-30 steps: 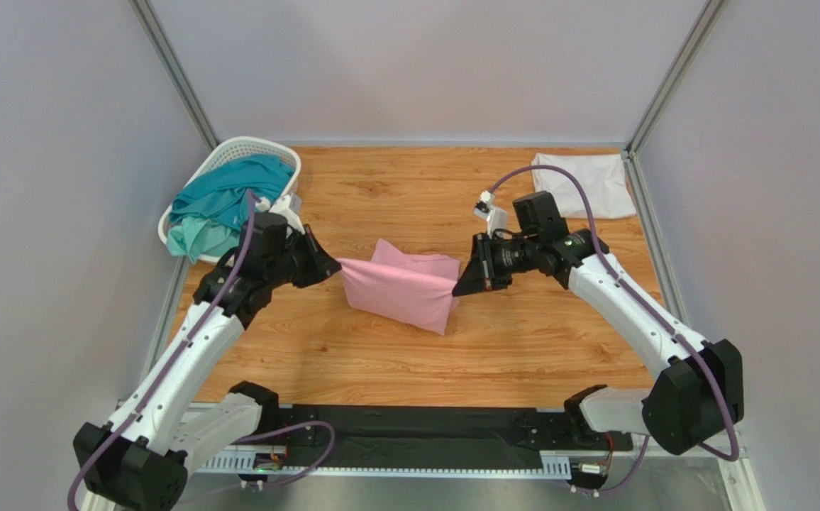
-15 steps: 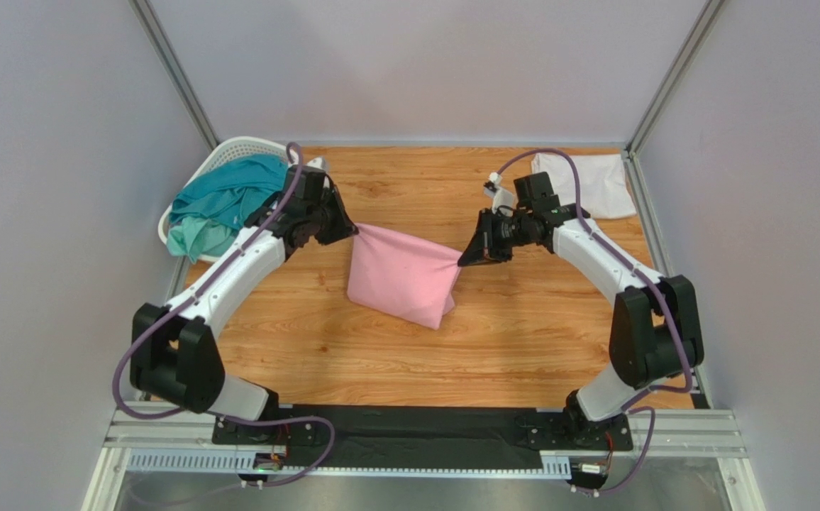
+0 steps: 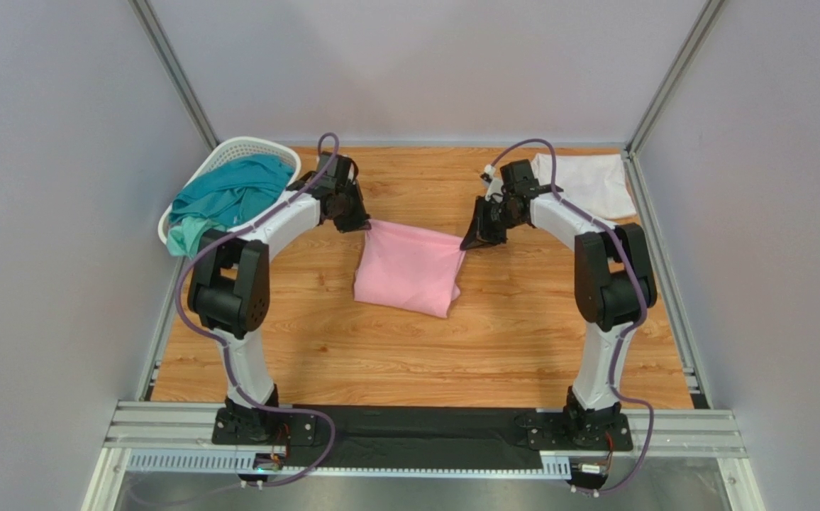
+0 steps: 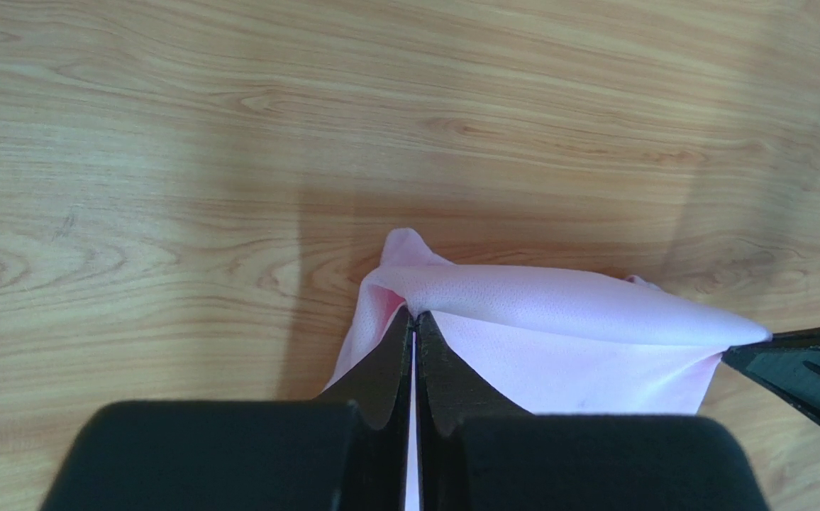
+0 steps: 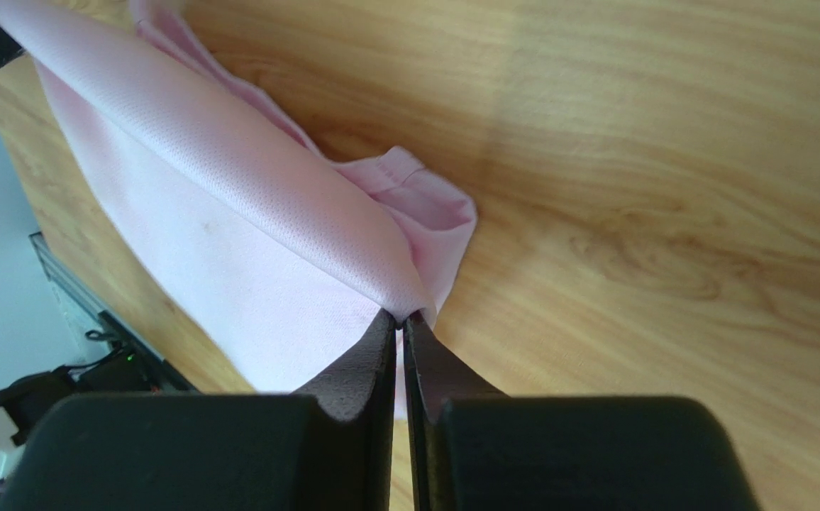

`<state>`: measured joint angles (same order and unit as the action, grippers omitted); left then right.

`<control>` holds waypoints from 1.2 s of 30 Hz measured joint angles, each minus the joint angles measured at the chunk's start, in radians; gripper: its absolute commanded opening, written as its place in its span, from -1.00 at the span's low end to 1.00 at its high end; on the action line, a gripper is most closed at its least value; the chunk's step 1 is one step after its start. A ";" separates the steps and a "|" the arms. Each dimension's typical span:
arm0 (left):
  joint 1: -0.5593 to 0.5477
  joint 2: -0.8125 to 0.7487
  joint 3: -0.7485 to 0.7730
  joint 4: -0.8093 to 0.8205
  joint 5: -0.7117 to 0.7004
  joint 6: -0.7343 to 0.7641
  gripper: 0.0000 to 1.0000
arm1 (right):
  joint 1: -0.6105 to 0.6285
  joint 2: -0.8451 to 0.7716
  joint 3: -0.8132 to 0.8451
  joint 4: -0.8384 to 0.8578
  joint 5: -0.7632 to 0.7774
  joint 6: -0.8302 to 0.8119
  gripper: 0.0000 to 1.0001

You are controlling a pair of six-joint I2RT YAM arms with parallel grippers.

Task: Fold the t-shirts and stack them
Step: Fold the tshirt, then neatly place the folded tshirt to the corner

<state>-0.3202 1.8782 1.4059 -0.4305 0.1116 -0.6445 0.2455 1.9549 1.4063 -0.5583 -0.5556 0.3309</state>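
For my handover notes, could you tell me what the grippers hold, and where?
Both pinch the light pink cloth t-shirt: left gripper and right gripper, one far corner each.

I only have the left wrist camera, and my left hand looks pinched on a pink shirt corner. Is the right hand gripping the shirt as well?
Observer: Yes, the right hand is shut on the pink shirt at its other far corner.
Operator: Where is the rest of it?
Observer: It spreads toward the arm bases, its near edge resting on the table.
Operator: Any other shirt out?
Observer: A white shirt lies in the far right corner.
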 measured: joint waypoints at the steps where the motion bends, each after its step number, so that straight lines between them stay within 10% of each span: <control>1: 0.002 0.021 0.008 -0.004 -0.003 0.000 -1.00 | 0.000 0.030 0.019 0.000 0.008 -0.003 -0.78; 4: 0.005 0.073 0.044 -0.021 -0.016 0.003 -0.66 | 0.000 0.089 0.058 -0.002 0.029 -0.009 -0.51; 11: 0.014 0.111 0.095 -0.056 -0.023 0.018 0.99 | -0.002 0.113 0.119 -0.020 -0.017 -0.024 0.44; 13: 0.014 0.095 0.092 -0.066 -0.025 0.014 0.99 | -0.002 0.090 0.113 -0.024 -0.028 -0.023 1.00; 23: 0.014 -0.222 -0.031 -0.108 -0.115 0.014 0.99 | 0.086 -0.206 -0.045 -0.028 0.109 -0.009 1.00; 36: 0.015 -0.610 -0.416 -0.158 -0.171 -0.027 0.99 | 0.300 -0.093 -0.044 -0.019 0.444 0.105 0.55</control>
<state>-0.3054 1.2678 0.9901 -0.5888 -0.0593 -0.6712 0.5453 1.8614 1.3624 -0.5770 -0.1120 0.4355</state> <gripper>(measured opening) 0.993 0.811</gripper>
